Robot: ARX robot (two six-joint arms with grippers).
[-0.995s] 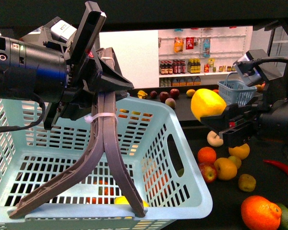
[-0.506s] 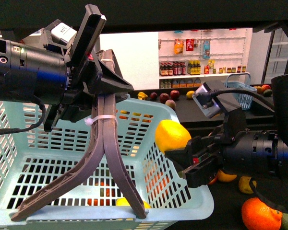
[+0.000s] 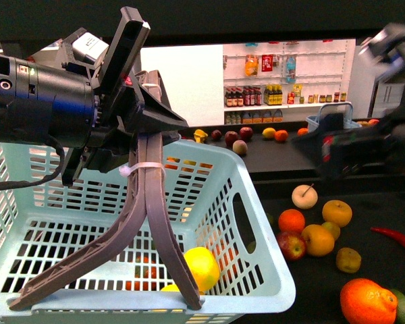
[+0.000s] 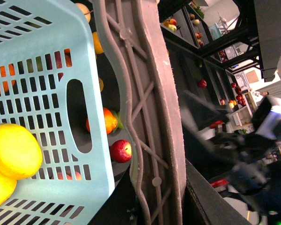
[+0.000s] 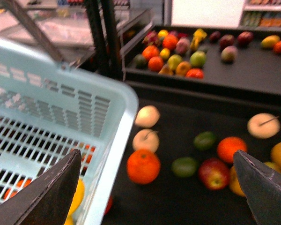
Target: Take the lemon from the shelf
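The lemon [image 3: 201, 268] is not on the shelf [image 3: 378, 202]. It lies down in the light blue basket [image 3: 273, 287], near the front corner on the robot's R side, touching a 2nd yellow fruit [image 3: 169, 286] just under it. The R tool [image 5: 157, 157] is up high over the shelf, well apart from the lemon, & looks blurry in the front view. In the R wrist view its two fingers [image 5: 49, 199] are spread wide w/ nothing between them, so it is open & empty. From that tool the lemon lies down low & to the robot's L, past the basket wall. The L tool [image 3: 104, 297] is much nearer: one of its long grey fingers [image 3: 165, 236] runs down just in front of the lemon. Its fingers are shut, tips down at the basket's front rim. It grips no fruit, & I can't tell if it presses on the basket. The lemon's long way seems to lean a bit, but part is hidden, so I'm not sure. My guess: the pick is done, b/c the lemon is off the shelf. Any tool going for it would have to come from above, not from the side. The orange [image 3: 291, 220] & apple [image 3: 292, 244] on the shelf are not the fruit asked for.
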